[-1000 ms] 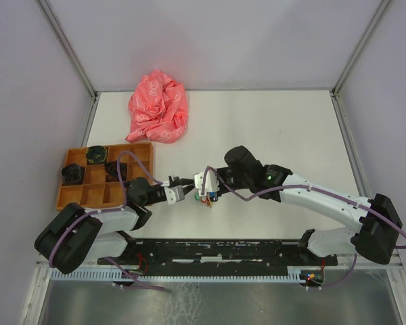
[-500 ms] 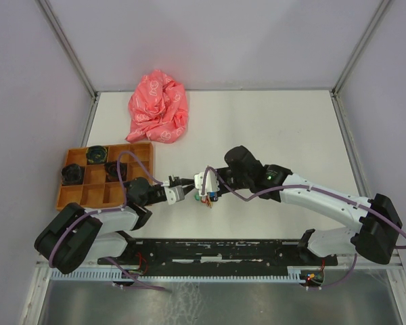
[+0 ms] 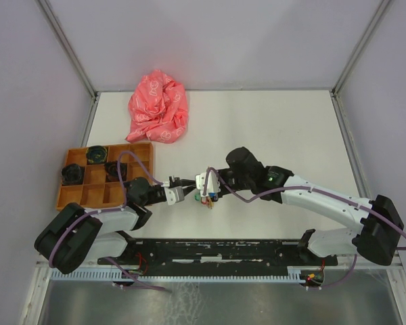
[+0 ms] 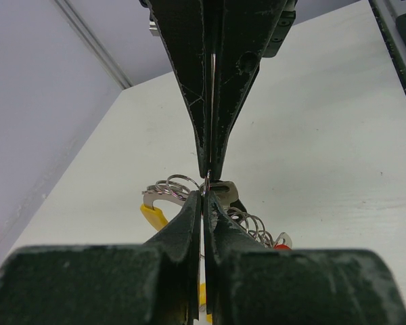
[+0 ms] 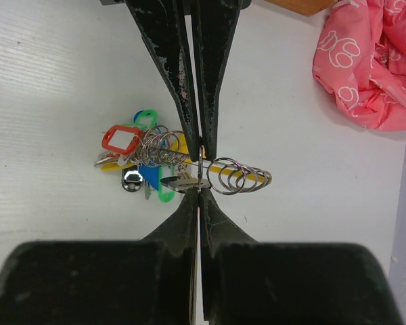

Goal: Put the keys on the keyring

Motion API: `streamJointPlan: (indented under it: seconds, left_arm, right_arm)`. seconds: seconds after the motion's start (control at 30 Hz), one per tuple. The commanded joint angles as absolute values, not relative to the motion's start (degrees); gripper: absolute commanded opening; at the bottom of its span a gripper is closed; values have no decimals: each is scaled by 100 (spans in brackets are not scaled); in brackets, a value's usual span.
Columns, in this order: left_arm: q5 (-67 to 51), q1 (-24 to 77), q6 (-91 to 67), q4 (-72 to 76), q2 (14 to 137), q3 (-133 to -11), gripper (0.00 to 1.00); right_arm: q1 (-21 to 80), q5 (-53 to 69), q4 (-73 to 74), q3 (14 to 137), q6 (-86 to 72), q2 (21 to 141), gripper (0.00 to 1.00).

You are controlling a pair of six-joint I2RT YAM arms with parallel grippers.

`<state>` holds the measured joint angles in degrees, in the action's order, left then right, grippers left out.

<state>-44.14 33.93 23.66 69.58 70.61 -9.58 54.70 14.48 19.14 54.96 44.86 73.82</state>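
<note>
- The keys (image 5: 122, 161) hang in a bunch with coloured tags (image 5: 147, 116) above the white table (image 3: 291, 128). They sit toward 7 o'clock from its middle, beneath the meeting tips of the two grippers.
- In the right wrist view the red-headed key (image 5: 120, 140) lies at 9 o'clock of the fingertips. Silver blades just below it point toward 9 o'clock, long axis 9-to-3. The black-headed one I cannot pick out.
- A chain of rings (image 5: 243, 177) runs out of the bunch along 9-to-3, its far end dipping toward 4 o'clock.
- The left gripper (image 3: 189, 184) reaches in from 9 o'clock in the top view, fingers pressed together on one keyring (image 5: 201, 162) seen edge-on.
- The right gripper (image 3: 203, 187) comes from 3 o'clock and nips the same ring from the opposite side, tips nearly touching the other's.
- A pink cloth (image 3: 159, 108) lies at 11 o'clock and an orange tray (image 3: 95, 195) at 9 o'clock.
</note>
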Motion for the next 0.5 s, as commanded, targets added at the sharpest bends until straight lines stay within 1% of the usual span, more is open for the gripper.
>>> streamJointPlan:
  seconds: [0.0, 0.47]
  left_arm:
    - [-4565, 3433, 2312, 7450, 7074, -1165, 3]
    - [-4535, 3437, 2256, 7498, 7069, -1151, 3]
  right_arm:
    - [5515, 1837, 1332, 5530, 4360, 7181, 1]
    - [5521, 1919, 967, 5450, 4162, 7107, 1]
